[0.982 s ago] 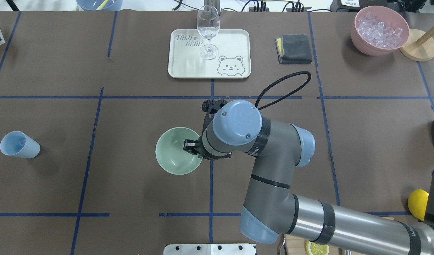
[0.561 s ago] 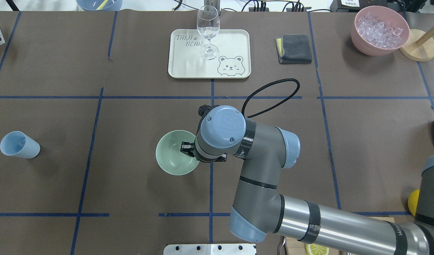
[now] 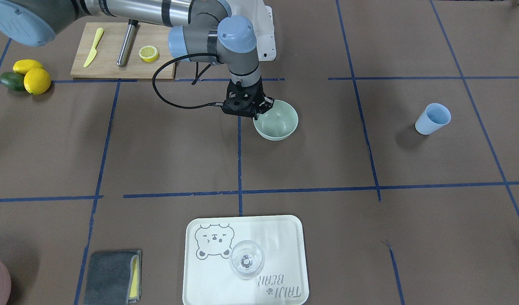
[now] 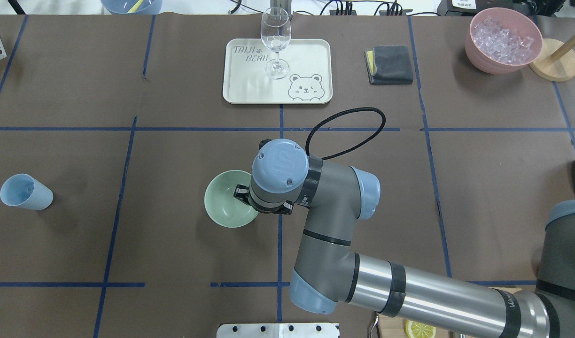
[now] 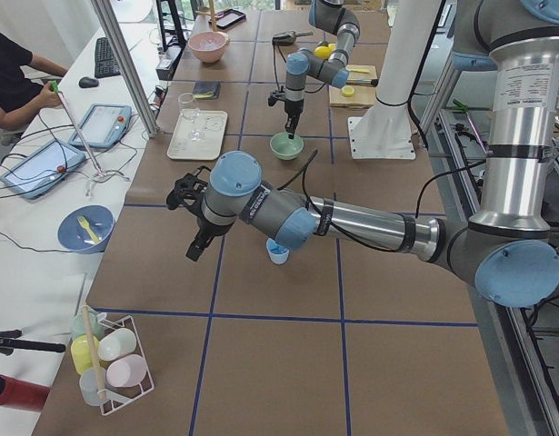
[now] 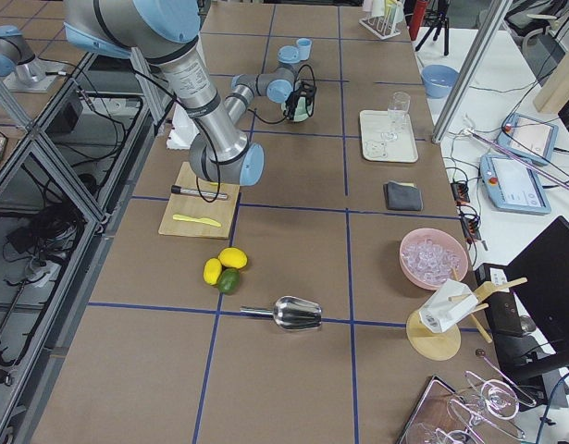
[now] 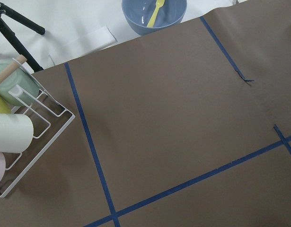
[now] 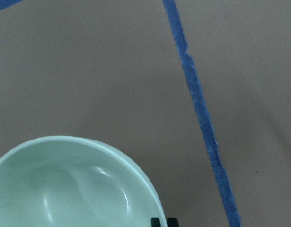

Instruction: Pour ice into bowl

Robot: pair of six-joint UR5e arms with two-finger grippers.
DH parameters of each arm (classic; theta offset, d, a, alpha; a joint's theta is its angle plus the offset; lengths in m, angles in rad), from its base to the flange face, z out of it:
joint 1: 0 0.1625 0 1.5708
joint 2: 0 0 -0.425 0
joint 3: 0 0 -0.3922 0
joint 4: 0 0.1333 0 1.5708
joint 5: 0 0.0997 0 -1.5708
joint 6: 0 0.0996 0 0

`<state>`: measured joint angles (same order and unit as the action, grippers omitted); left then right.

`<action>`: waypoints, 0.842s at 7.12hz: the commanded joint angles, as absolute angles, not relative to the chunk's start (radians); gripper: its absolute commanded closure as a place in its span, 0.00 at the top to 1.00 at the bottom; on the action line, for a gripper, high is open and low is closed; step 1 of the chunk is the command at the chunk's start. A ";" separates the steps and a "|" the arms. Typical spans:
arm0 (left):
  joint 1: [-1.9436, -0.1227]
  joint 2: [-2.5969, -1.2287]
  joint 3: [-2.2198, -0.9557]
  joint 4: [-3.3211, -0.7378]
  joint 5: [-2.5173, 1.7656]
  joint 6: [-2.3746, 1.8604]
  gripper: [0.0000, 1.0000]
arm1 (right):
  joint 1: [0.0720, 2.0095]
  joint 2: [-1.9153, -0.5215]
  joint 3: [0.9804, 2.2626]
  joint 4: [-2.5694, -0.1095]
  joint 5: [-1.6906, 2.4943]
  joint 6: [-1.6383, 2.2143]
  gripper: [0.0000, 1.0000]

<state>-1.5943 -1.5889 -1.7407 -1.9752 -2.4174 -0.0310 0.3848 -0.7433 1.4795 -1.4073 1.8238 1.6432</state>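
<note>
The pale mint-green bowl (image 4: 221, 204) stands upright and empty at the table's middle; it also shows in the front view (image 3: 280, 125) and the right wrist view (image 8: 69, 189). My right gripper (image 4: 243, 193) points down over the bowl's right rim (image 3: 264, 110), closed, with one finger inside the bowl and the rim between the jaws. The ice (image 4: 503, 35) is a heap of clear cubes in a pink bowl at the far right. My left gripper (image 5: 184, 195) hangs above the table's left end; it is open.
A blue cup (image 4: 24, 191) stands at the left. A tray (image 4: 311, 51) with a wine glass (image 4: 275, 40) and a grey cloth (image 4: 388, 65) lie at the back. A cutting board (image 3: 111, 59), lemons (image 3: 34, 78) and a metal scoop (image 6: 293, 314) lie on the robot's right side.
My right arm has moved left and lower, lowering the bowl it holds by the rim. The bowl has shifted slightly to the left.
</note>
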 commanded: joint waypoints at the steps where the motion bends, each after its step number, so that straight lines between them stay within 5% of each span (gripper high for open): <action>1: -1.588 -1.592 -1.741 -1.974 -2.416 -0.032 1.00 | 0.388 -0.741 1.477 -1.408 1.825 1.638 0.99; 3: -1.501 -1.589 -1.747 -1.977 -2.407 -0.193 1.00 | 0.423 -0.753 1.546 -1.413 1.859 1.632 1.00; 6: -1.225 -1.551 -1.853 -2.023 -2.245 -0.543 1.00 | 0.582 -0.982 1.838 -1.408 1.982 1.552 1.00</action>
<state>-1.3280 -1.5803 -1.8146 -1.9925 -2.3157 -0.3935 0.5244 -0.8825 1.7273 -1.4100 1.9566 1.6075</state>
